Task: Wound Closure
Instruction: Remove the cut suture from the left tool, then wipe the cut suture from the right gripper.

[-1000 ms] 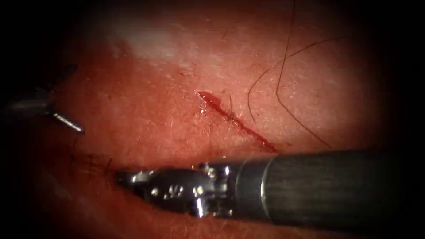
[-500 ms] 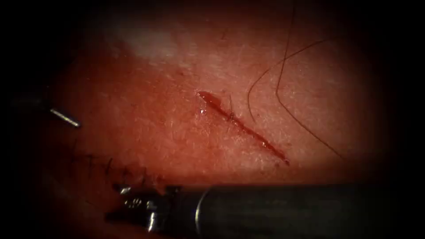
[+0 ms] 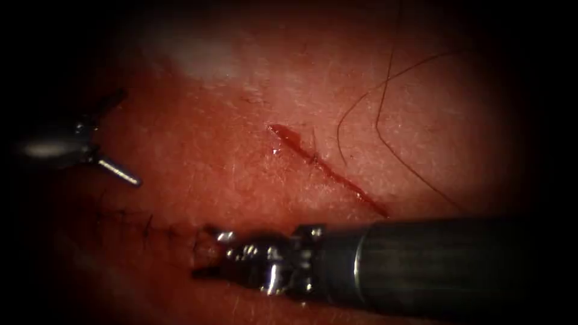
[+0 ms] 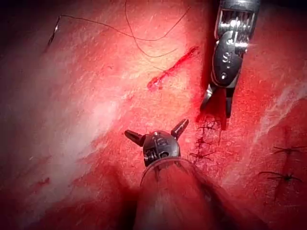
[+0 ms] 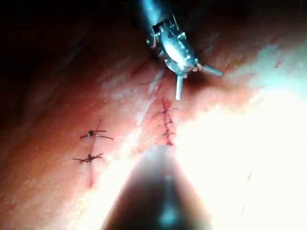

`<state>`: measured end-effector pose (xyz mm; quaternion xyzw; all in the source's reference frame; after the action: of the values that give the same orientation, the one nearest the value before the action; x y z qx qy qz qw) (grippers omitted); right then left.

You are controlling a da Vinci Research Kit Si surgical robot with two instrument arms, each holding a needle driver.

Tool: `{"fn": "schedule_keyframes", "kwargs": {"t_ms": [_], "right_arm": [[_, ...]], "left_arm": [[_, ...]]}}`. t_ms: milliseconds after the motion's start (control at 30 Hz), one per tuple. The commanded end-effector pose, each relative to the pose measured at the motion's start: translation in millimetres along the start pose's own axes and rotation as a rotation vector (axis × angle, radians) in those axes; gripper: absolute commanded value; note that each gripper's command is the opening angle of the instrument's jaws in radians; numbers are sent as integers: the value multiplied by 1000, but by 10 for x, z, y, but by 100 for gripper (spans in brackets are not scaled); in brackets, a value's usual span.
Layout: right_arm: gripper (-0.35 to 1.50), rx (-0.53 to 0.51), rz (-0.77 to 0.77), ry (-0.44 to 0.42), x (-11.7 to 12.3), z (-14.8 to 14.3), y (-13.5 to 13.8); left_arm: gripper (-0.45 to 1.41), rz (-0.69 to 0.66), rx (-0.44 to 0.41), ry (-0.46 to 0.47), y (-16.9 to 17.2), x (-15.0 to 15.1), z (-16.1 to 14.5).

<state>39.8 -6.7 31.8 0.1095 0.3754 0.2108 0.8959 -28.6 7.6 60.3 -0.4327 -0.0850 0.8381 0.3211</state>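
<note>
Left claw (image 3: 114, 135) spread wide, empty, right claw (image 4: 218, 103) parted, empty, beside stitches (image 4: 205, 141), needle (image 4: 53, 32) on tissue (image 3: 241, 162).

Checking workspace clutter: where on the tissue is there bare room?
Bare tissue lies between the left tool and the cut. Crowded: thread loops right of the cut; the right tool sits at the stitches. Both tools' jaws are open, holding nothing. The needle seems to lie on the tissue at the thread's end.

Red tissue (image 3: 241, 156) with a pale whitish patch, dark red cut (image 3: 325, 168), thin black thread (image 3: 385, 102).
</note>
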Motion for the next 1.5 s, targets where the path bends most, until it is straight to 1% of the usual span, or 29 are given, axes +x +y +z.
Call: {"fn": "schedule_keyframes", "kwargs": {"t_ms": [33,67,100,200,267,467,633,667,700,800,867,967,1100,1200,1333,1500], "right_arm": [[148,12,14,37,-6,-10,4],[148,30,21,66,-6,-17,7],[148,33,29,127,-6,-34,16],[148,27,27,183,-4,-47,26],[148,19,24,187,-5,-46,27],[148,37,6,199,-6,-10,7],[148,46,-30,214,-15,42,-10],[148,40,-39,215,-19,62,-13],[148,43,-43,217,-21,70,-13],[148,32,-77,214,-28,85,-11],[148,9,-92,183,-36,87,-8],[148,-32,-120,129,-48,80,-1],[146,-111,-138,75,-63,56,14],[146,-171,-139,43,-67,37,23],[146,-190,-132,27,-68,13,28],[146,-185,-127,23,-62,-16,22]], "left_arm": [[111,6,-7,2,5,-5,10],[111,11,-11,9,7,-3,14],[111,17,-15,27,11,1,21],[111,22,-29,42,18,2,27],[111,26,-35,44,21,1,28],[111,30,-49,50,15,2,21],[111,19,-9,75,5,10,7],[110,19,3,92,2,15,0],[110,22,6,96,1,17,-2],[110,22,12,106,0,21,-7],[110,21,14,108,1,21,-8],[110,22,16,108,2,20,-7],[110,23,16,109,2,19,-7],[110,23,16,109,2,19,-7],[110,23,15,109,2,19,-7],[110,20,16,108,3,21,-7]]}}
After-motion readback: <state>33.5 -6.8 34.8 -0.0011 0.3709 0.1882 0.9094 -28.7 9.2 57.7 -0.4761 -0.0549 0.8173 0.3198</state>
